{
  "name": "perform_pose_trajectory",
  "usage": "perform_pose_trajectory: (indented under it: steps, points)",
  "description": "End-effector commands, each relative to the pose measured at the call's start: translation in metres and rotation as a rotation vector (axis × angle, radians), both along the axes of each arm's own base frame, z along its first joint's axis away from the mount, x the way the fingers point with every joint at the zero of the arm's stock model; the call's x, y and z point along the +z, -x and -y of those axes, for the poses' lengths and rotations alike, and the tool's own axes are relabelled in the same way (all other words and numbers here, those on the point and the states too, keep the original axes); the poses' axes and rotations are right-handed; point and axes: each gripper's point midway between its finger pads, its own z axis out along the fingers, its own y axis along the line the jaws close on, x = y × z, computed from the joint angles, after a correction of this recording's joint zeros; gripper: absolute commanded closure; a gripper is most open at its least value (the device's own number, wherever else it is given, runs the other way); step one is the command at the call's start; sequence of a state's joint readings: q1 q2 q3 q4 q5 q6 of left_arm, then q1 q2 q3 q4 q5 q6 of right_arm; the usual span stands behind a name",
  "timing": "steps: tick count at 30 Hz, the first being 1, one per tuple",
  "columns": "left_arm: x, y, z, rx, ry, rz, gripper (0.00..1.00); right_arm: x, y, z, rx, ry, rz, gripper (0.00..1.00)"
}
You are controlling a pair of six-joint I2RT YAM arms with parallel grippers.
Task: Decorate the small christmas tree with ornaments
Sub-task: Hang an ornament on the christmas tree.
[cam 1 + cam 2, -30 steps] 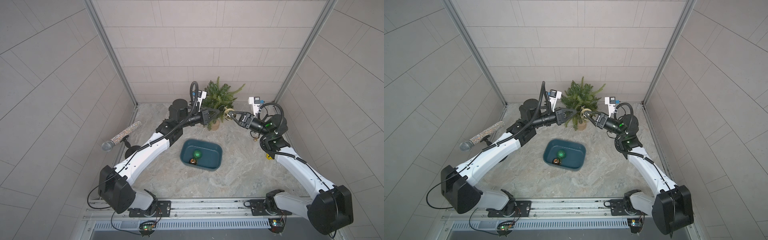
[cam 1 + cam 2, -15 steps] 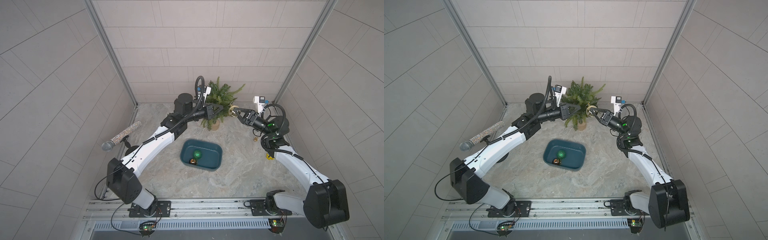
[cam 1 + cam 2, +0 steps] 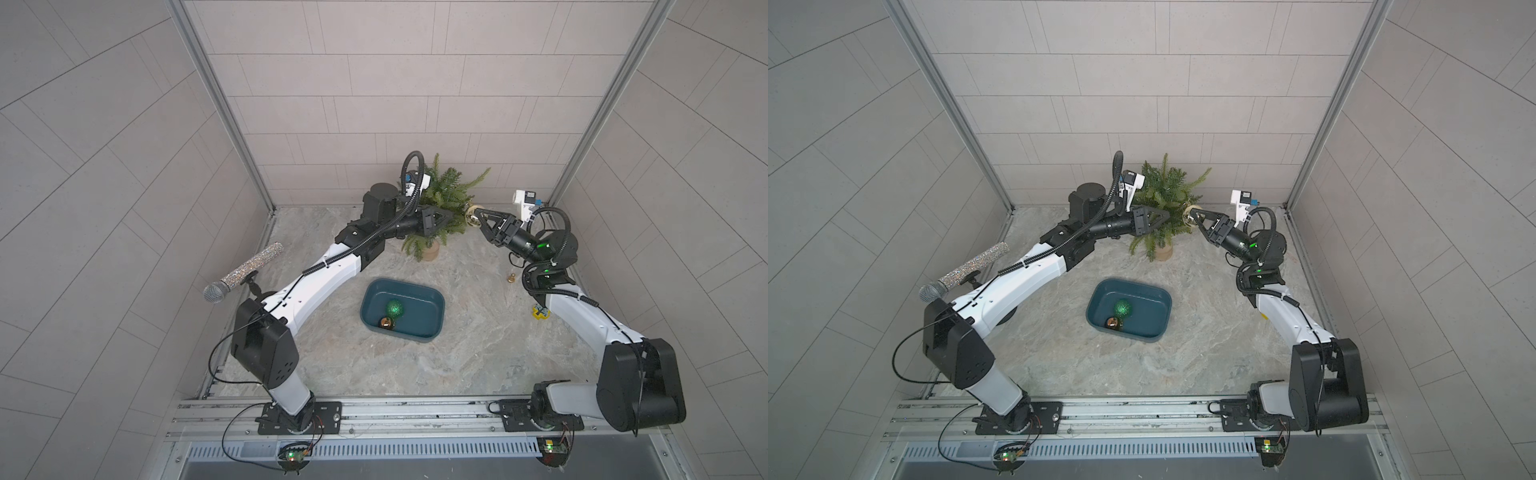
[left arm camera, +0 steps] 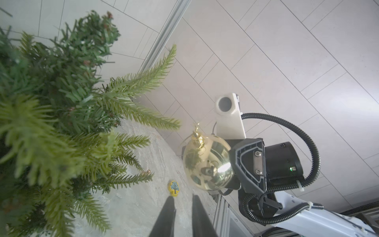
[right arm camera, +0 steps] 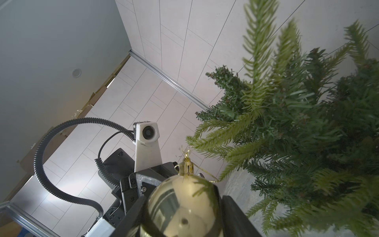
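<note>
The small christmas tree point(image 3: 442, 199) point(image 3: 1163, 195) stands on its tan base point(image 3: 431, 252) at the back of the floor. My right gripper point(image 3: 477, 217) point(image 5: 183, 200) is shut on the pale gold ornament point(image 3: 469, 214) point(image 3: 1189, 216) point(image 5: 182, 207) point(image 4: 208, 162), held just right of the tree's lower branches. Its gold thread point(image 5: 205, 170) reaches toward a branch tip. My left gripper point(image 3: 452, 212) point(image 4: 183, 198) is in front of the tree, pointing at the gold ball, its fingers point(image 4: 168, 213) slightly apart with nothing between them. The glittery green point(image 3: 394, 308) and copper-orange point(image 3: 386, 322) ornaments lie in the teal bin point(image 3: 401, 282).
A glittery microphone point(image 3: 245, 272) on a stand leans over the left edge. A tiny gold bell point(image 3: 510, 278) and a yellow token point(image 3: 540, 311) point(image 4: 174, 187) lie on the floor by the right arm. Tiled walls close in behind the tree.
My left gripper has risen from the tree's lower front to mid-height and its fingers have parted. My right gripper has lifted the gold ornament a little and stays shut on it.
</note>
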State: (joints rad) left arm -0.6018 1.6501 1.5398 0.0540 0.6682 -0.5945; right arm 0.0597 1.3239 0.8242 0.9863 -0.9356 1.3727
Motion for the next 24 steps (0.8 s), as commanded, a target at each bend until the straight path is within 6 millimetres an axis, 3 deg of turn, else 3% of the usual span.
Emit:
perform_pose_trajectory:
  steps: [1, 6, 15, 24]
  points:
    - [0.017, 0.005, 0.007, -0.037, 0.028, 0.048, 0.72, 0.01, 0.01, -0.002, 0.031, -0.025, 0.038, 0.42]
    - [0.02, 0.015, 0.012, -0.075, 0.032, 0.075, 0.63, 0.012, 0.019, -0.004, 0.057, -0.031, 0.045, 0.43]
    - [0.025, 0.03, 0.014, -0.1, 0.038, 0.096, 0.61, 0.017, 0.045, -0.02, 0.131, -0.017, 0.069, 0.43]
    - [0.028, 0.035, 0.01, -0.086, 0.03, 0.114, 0.7, 0.021, 0.061, -0.03, 0.176, -0.011, 0.091, 0.43]
